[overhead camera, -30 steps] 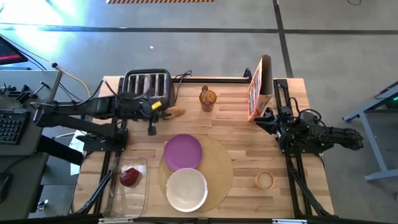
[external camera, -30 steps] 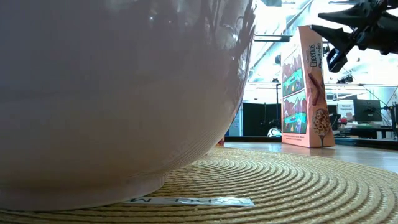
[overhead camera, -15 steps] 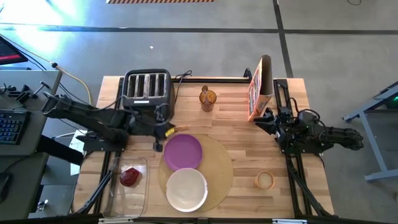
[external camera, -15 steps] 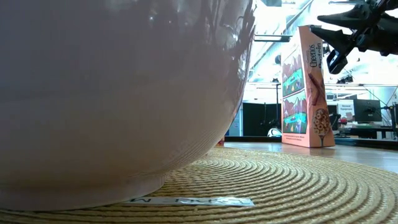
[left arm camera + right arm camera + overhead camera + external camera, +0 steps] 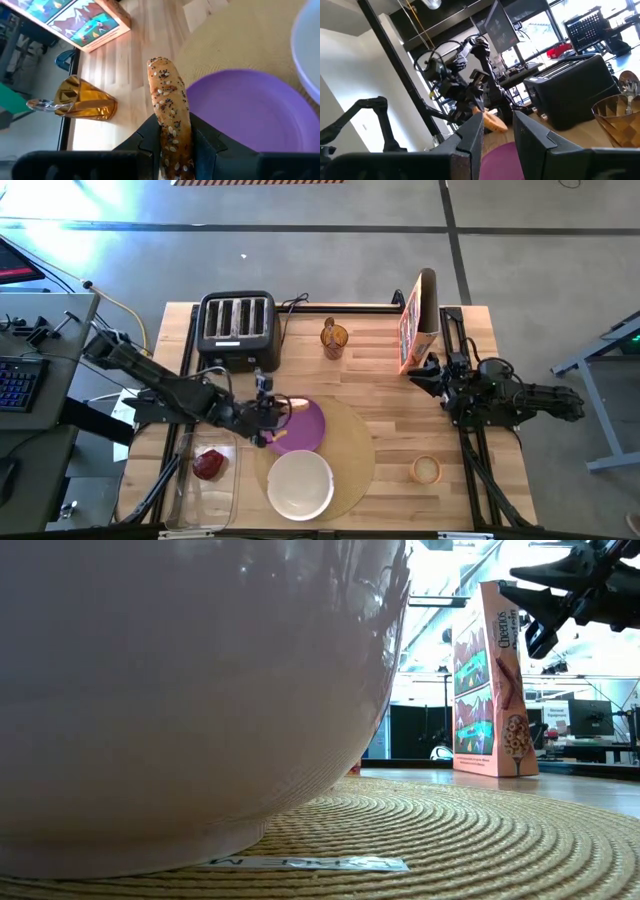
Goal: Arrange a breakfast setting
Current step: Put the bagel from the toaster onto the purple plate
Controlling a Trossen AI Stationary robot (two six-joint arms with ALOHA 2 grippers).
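Note:
A seeded toasted bagel [image 5: 169, 100] is held on edge by my left gripper [image 5: 270, 412], which is shut on it above the far left rim of the small purple plate [image 5: 303, 427]. The plate and the white bowl [image 5: 300, 483] lie on the round tan placemat [image 5: 352, 460]. A dark red food piece [image 5: 209, 464] lies in the clear container [image 5: 222, 495]. The spoon stands in an amber glass [image 5: 334, 337]. My right gripper [image 5: 428, 370] waits at the right edge beside the cereal box [image 5: 418, 320], fingers a little apart with nothing between them [image 5: 498, 135]. My left gripper pinches the bagel by its two flat faces [image 5: 176, 142] between its two fingers. The fingers come slanting down from the table's left side. The bagel stands on edge, sticks out ahead of the fingertips and hangs clear of the plate.
A black four-slot toaster [image 5: 237, 325] stands at the far left. A tan ring [image 5: 426, 469] lies on the bare wood at the near right. In the low view the bowl [image 5: 180, 690] fills most of the picture.
My left gripper has carried the bagel from in front of the toaster toward the near edge and right, sinking toward the purple plate and rolling as it went. It stays shut on the bagel.

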